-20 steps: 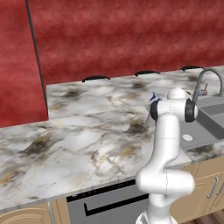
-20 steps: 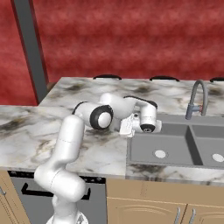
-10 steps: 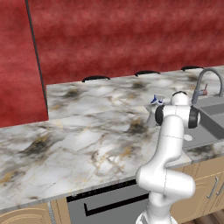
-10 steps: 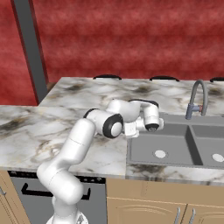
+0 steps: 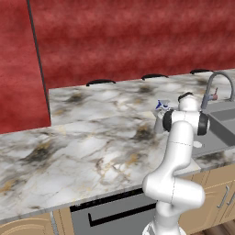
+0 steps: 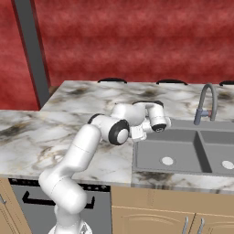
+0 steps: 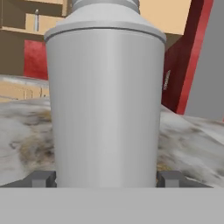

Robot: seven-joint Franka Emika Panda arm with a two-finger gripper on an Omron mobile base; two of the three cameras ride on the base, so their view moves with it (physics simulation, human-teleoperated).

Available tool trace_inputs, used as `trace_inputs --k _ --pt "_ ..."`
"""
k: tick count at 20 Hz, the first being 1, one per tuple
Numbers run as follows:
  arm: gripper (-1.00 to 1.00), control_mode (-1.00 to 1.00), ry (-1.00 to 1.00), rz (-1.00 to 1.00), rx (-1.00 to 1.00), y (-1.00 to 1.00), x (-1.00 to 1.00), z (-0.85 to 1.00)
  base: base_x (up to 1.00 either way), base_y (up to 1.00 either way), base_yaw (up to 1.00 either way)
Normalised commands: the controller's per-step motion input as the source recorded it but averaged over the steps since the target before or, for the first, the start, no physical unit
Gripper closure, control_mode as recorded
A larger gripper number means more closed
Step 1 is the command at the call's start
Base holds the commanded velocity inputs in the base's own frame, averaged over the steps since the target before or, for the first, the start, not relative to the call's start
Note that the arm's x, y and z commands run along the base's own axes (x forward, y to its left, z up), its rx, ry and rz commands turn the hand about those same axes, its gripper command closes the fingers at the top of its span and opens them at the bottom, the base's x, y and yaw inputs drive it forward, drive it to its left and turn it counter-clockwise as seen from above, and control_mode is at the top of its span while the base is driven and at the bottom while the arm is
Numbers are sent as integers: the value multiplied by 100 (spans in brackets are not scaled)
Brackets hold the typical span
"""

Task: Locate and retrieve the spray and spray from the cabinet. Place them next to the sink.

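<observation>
**Spray bottle upright between my fingers beside the sink**

I read no brand, label or writing on the pale-grey spray bottle (image 7: 105, 100); its plastic body is plain from base to shoulder in my hand view. It stands upright between my two dark fingertips (image 7: 43, 178), one at each side of its base. Whether they press on it or merely flank it, I cannot tell.

My arm rises from the base, bends at the elbow and reaches forward over the marble counter (image 5: 92, 137), with my gripper (image 6: 139, 132) held low at the counter's edge just left of the sink (image 6: 183, 153). From the left base camera, my forearm covers most of the bottle; only its blue-tipped nozzle (image 5: 160, 105) and a strip of its grey body show beside my wrist. From the right base camera my hand hides the bottle almost wholly.

The dark basin lies just beside my hand, its curved grey faucet (image 6: 205, 103) standing behind it. A red wall (image 5: 137, 36) backs the counter. Wooden cabinet fronts (image 6: 173, 212) with metal handles run below, and a dark oven front (image 5: 110, 213) sits under the counter by my base.
</observation>
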Motion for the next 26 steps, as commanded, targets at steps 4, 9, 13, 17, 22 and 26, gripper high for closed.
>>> trace_inputs --k 4,9,13,17,22,26 --pt "100 -100 -11 2 -4 -9 1 -16 0 0 0" --pt "100 -100 -16 3 -3 -5 1 -29 0 0 0" --pt "100 -100 -11 3 -3 0 3 -26 0 0 0" --pt "100 -100 -2 3 0 0 2 0 0 0 0" --pt "100 -100 4 4 0 0 22 -11 0 0 0" --pt "100 -100 8 6 1 0 41 -24 0 0 0"
